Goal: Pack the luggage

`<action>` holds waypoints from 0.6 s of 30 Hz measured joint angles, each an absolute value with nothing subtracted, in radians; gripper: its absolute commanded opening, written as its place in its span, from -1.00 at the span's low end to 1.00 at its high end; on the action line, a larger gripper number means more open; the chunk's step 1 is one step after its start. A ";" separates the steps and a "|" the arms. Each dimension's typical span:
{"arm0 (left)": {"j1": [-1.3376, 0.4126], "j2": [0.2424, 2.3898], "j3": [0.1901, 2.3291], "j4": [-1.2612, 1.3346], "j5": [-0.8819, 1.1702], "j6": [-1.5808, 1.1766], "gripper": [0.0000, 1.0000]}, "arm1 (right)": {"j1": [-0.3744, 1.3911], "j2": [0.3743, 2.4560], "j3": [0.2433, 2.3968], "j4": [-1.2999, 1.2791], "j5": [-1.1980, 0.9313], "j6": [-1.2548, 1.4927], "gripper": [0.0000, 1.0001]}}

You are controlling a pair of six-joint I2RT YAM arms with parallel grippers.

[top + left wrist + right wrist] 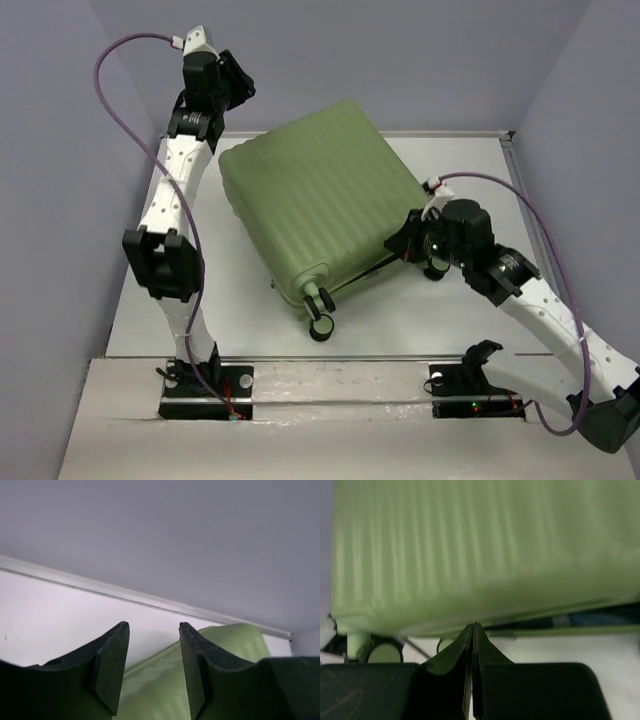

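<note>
The luggage (315, 205) is a large light-green ribbed hard-shell suitcase lying flat on the white table, lid down and slightly ajar along its right side, with dark and blue showing in the gap (590, 620). Its wheels (320, 310) point toward the near edge. My left gripper (235, 85) is open and empty, raised over the suitcase's far left corner (150, 680). My right gripper (405, 245) is shut and empty, its tips (474, 627) right at the seam on the suitcase's right side (480, 550).
The white table (470, 190) is bounded by lavender walls at the back and both sides, with a metal rim (100, 587) along the far edge. A wheel (382, 652) sits left of my right gripper. Purple cables loop over both arms.
</note>
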State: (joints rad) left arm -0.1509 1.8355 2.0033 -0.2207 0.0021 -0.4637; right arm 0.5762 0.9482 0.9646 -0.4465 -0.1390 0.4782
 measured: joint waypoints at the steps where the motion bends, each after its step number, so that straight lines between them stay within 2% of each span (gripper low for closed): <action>1: -0.138 1.901 2.056 -0.228 0.010 -0.463 0.17 | 0.601 0.926 0.943 -0.473 -0.138 0.486 -0.86; 5: -0.068 2.174 2.289 -0.356 0.064 -0.445 0.24 | 0.691 0.830 0.867 -0.575 -0.118 0.515 -0.86; 9: -0.017 2.262 2.300 -0.409 0.134 -0.441 0.24 | 0.694 0.803 0.801 -0.615 -0.064 0.541 -0.86; 15: 0.007 2.302 2.291 -0.392 0.241 -0.416 0.25 | 0.694 0.989 0.782 -0.616 0.094 0.574 -0.86; 18: -0.003 2.296 2.217 -0.328 0.283 -0.411 0.24 | 0.675 1.085 0.785 -0.595 0.163 0.577 -0.86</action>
